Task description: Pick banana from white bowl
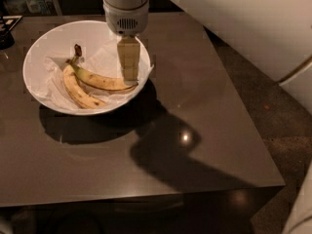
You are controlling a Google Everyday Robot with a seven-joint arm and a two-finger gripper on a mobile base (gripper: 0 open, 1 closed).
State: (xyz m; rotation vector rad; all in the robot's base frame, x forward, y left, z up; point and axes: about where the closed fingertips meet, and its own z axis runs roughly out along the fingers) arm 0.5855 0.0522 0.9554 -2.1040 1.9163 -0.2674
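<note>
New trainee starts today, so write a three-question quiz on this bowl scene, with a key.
1. True or false: the gripper is over the right side of the white bowl, close to the dark-tipped end of the banana.
2. How many bananas lie in the white bowl? A one, B two, C three.
3. Fill in: the white bowl is lined with ______.

Key
1. True.
2. B: the banana and a paler banana beside it, their stems meeting at the upper left.
3. Crumpled white paper.
</note>
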